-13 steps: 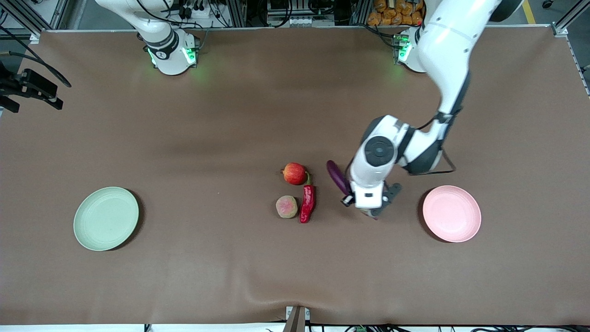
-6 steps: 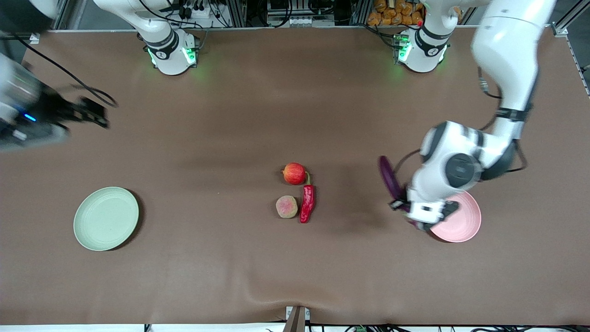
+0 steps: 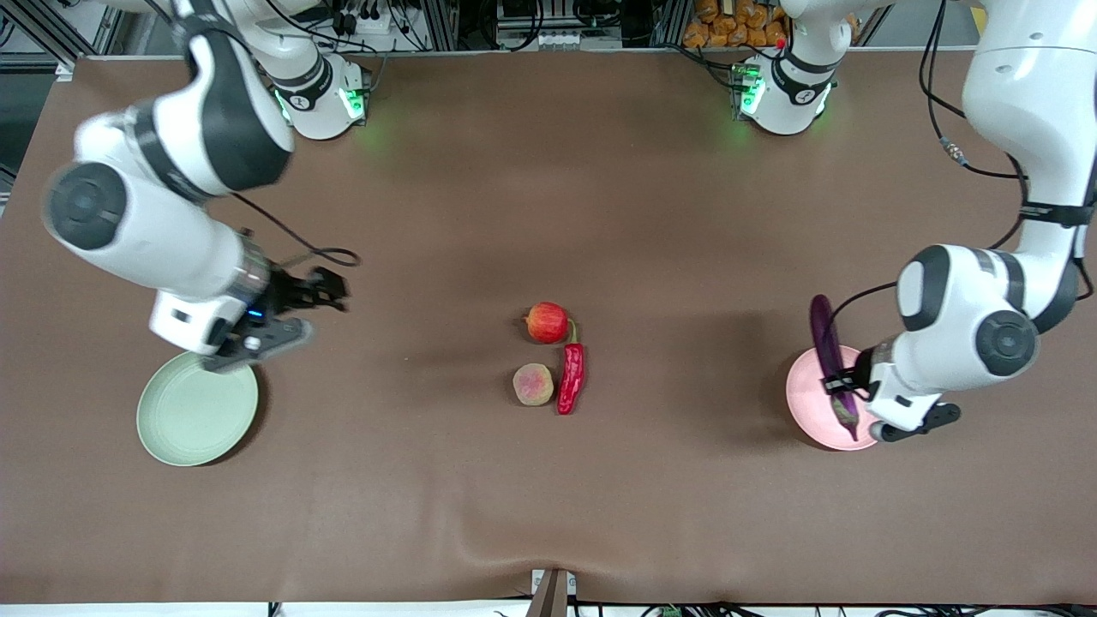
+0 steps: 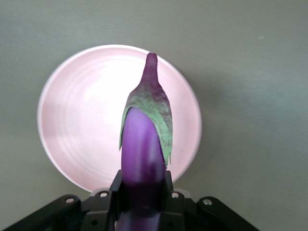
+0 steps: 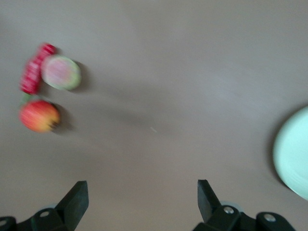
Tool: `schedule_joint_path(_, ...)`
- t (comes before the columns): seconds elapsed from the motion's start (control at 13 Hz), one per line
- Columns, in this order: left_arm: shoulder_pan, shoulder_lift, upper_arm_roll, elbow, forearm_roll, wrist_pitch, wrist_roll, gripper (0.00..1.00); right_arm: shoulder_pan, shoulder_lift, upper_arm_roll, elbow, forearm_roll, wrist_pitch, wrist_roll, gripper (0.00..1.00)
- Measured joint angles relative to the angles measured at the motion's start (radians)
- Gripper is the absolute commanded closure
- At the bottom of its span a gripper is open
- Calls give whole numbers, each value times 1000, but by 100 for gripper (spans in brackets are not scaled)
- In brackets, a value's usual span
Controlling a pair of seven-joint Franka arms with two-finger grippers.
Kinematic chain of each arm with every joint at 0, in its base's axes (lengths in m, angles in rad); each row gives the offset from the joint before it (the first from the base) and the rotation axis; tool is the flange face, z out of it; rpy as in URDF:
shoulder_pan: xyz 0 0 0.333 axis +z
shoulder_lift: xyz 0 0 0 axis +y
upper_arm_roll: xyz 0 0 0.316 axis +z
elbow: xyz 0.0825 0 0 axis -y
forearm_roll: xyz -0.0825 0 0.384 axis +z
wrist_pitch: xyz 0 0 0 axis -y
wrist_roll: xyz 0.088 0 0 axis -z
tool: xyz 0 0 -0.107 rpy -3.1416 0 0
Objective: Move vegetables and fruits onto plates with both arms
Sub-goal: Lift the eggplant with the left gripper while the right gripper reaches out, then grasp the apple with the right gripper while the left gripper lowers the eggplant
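My left gripper [image 3: 844,392] is shut on the long purple eggplant [image 3: 826,341] and holds it over the pale pink plate [image 3: 807,403]. In the left wrist view the eggplant [image 4: 144,139] hangs with its green cap and stem end over the plate [image 4: 82,120]. My right gripper [image 3: 296,313] is open and empty over the table just above the pale green plate [image 3: 193,420]. The red apple [image 3: 548,322], the peach [image 3: 533,383] and the red chili [image 3: 572,377] lie together mid-table. The right wrist view shows the apple [image 5: 39,116], peach [image 5: 60,72], chili [image 5: 33,74] and green plate [image 5: 293,154].
The brown table has a small metal bracket at its edge nearest the front camera. The two arm bases [image 3: 321,98] [image 3: 776,94] stand along the table's edge farthest from that camera.
My left gripper carried the eggplant from beside the fruits to over the pink plate. My right arm swung in from the table's edge to over the table by the green plate.
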Motion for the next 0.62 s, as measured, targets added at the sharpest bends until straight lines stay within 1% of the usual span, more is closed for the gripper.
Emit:
schedule_joint_path(0.08,21,9,2,0,11,0,49,100,21,27,0,0,31,41,40,0)
schedule_joint_path(0.23,59,28,3,0,29,1,111,100,62,81,0,2,89,138,182,0)
schedule_joint_path(0.31,73,38,3,0,31,2,123,100,92,104,0,4,102,180,265,0)
schedule_joint_path(0.46,84,57,3,0,32,16,129,100,165,148,0,5,102,229,447,0)
schedule_joint_path(0.62,83,78,2,0,33,55,129,100,227,202,0,6,102,263,567,0)
